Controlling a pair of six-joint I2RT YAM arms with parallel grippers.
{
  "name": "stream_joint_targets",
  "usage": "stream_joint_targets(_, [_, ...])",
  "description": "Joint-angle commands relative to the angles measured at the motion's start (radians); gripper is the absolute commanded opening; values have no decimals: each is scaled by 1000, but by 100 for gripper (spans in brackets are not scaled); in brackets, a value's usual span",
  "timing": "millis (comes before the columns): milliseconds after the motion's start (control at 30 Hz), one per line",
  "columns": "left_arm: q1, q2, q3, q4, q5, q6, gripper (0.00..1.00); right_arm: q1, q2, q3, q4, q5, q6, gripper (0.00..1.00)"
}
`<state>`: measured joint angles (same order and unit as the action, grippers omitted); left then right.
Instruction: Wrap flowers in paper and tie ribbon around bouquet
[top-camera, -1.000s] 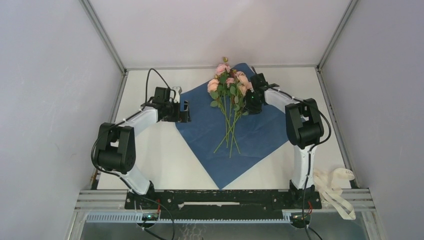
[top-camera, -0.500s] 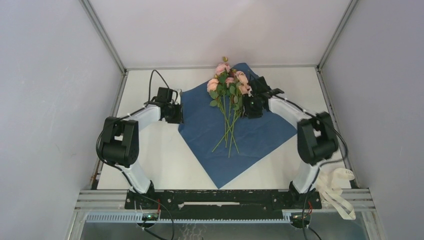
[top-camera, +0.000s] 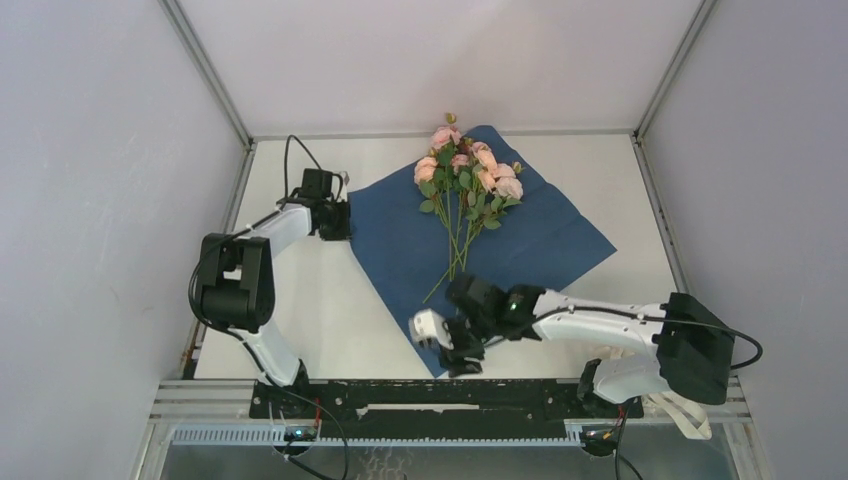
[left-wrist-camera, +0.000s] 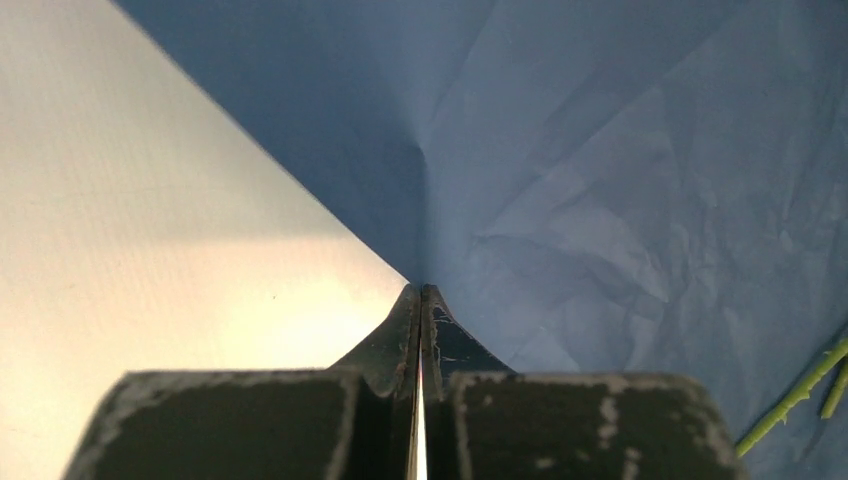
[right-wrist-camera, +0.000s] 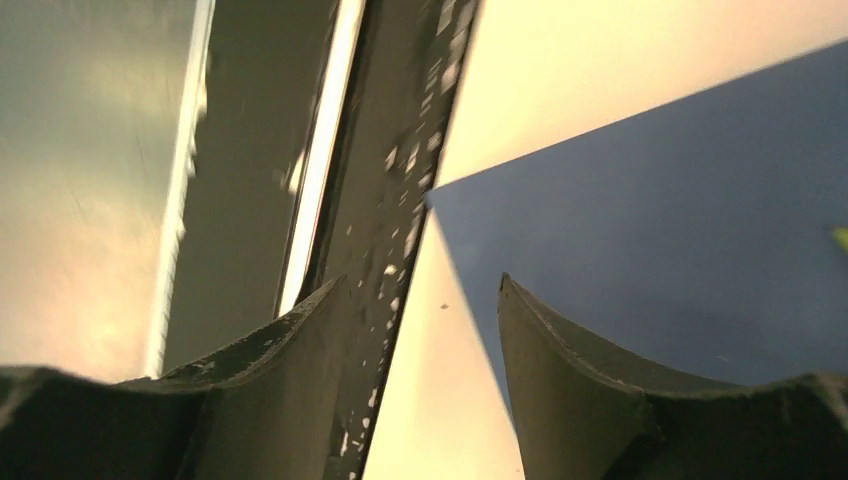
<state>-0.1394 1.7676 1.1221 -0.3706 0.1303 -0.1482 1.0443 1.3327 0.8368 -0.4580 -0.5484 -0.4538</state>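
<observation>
Matt blue paper (left-wrist-camera: 600, 200) faintly creased, smooth white table (left-wrist-camera: 150, 220) with soft sheen, scuffed black plastic left gripper (left-wrist-camera: 420, 300), cream cloth ribbon (top-camera: 680, 415).

No text, label, brand, number or sign can be read in any view. Print on the ribbon (top-camera: 684, 418), seen beyond the desk's (top-camera: 330, 300) near right corner, is too small to be made out.

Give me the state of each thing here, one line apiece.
paper, spread open, unfolded, left corner pinched.
flowers, lying loose on the paper, unwrapped.
ribbon, lying loose, untied, off the paper.
left gripper, shut on the paper's left corner.
right gripper, open, over the paper's near corner.
</observation>
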Motion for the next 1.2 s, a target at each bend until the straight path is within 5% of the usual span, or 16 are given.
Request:
stream_joint_targets(0, [9,-75,-37,5,34,25,0,80,-5,-93,63,29,-373,65])
stream_joint_targets(233, [9,-97,-53,10,37,27,0,178,152,-94,184,279,-367,64])
stream_joint_targets(667, [25,-109,-75,18,33,36,0,137,201,-94,328,427,-324,57])
stream_joint_targets(800, [31,-118,-74,18,28,38,0,109,175,-92,311,382,-310,18])
stream_joint_targets(933, [53,-125,-64,7,35,47,0,82,122,-91,293,317,-244,0])
stream_joint_targets(967, [58,-130,-56,-4,70,63,5,71,108,-91,296,300,-211,0])
stream_joint_targets(1100, [52,-220,-31,-104,303,229,60,0,84,-90,329,199,-75,0])
stream_joint_targets(1167, [42,-313,-47,-136,413,323,74,-58,79,-87,345,126,24,0])
